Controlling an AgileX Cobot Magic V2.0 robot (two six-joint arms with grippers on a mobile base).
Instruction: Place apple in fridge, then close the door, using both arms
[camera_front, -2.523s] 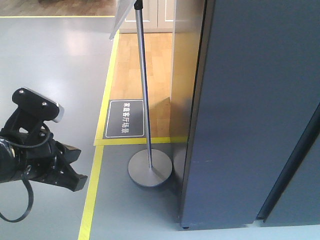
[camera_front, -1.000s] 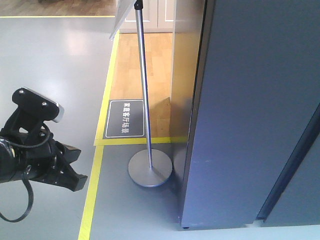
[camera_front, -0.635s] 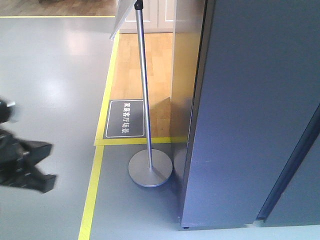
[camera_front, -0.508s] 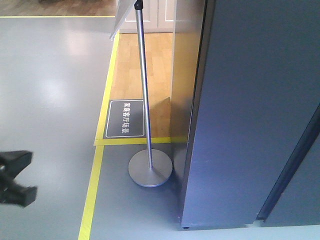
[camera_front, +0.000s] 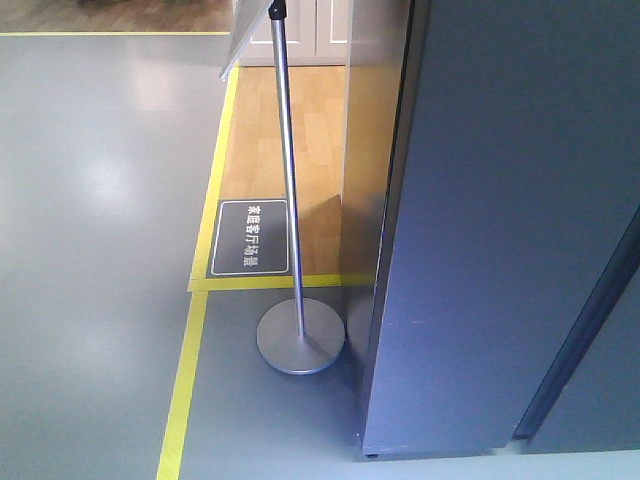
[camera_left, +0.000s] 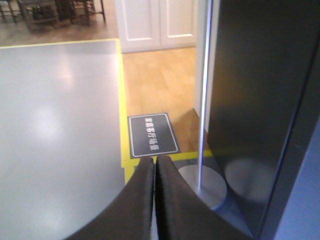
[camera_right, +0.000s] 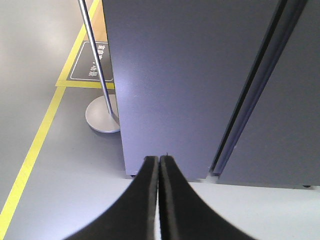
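With fingers pressed together, right end effector (camera_right: 159, 162) near door (camera_right: 175, 75) — apart.

Tall dark blue-grey fridge (camera_front: 500, 230), plain and matte; glossy grey floor (camera_front: 90, 200) striped with yellow tape lines (camera_front: 182, 385); honey-brown wood flooring (camera_front: 310, 130); black white-lettered floor sign (camera_front: 250, 238).

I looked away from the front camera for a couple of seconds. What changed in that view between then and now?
The black arm with its tool, which was at the lower left, slid out past the left edge and no longer shows there. Nothing was taken hold of or let go. The sign stand, the floor sign, the yellow floor tape and the dark fridge stayed put.
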